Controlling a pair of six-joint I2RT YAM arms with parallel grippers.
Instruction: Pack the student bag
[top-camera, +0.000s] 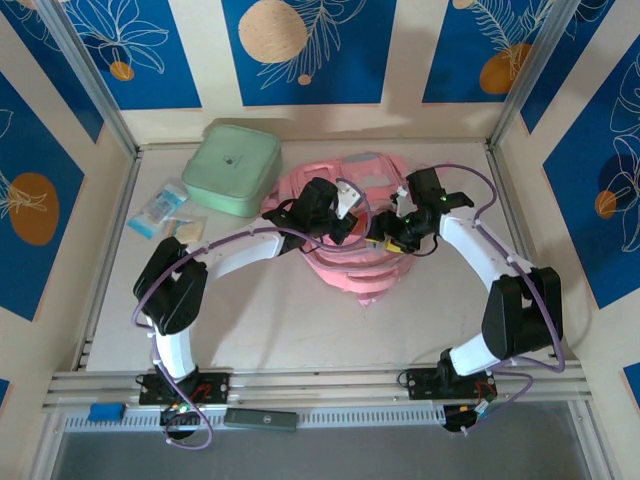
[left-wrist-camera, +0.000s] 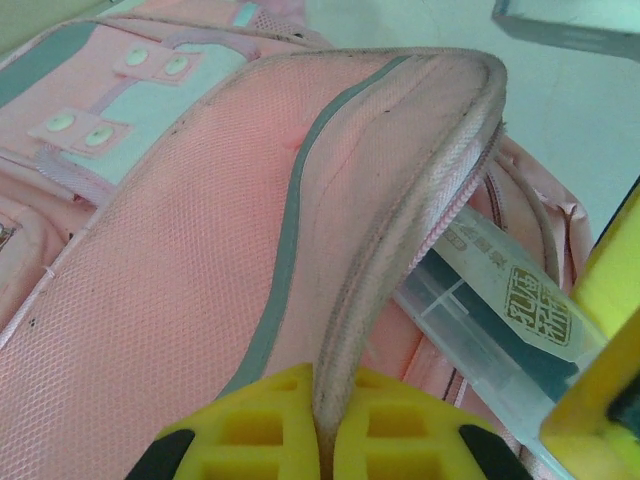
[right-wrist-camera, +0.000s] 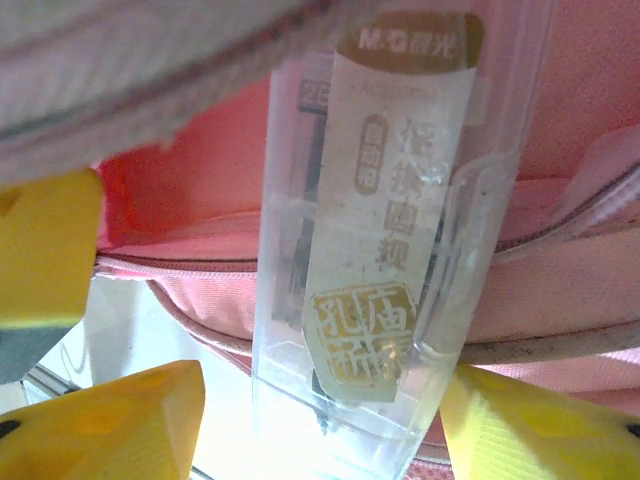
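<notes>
On the pale table (top-camera: 280, 325), student bag (top-camera: 348, 274) flat, long axis near-to-far.

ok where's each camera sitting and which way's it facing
Top external: above and behind the arm bases, looking down at the table; both arms show, over the student bag.
Left wrist: on the left arm, looking along the bag's flap; left claw pinches the flap edge.
Right wrist: on the right arm, facing the bag's opening; right claw straddles a clear case.
Shared: both wrist views show the clear case and pink bag.
</notes>
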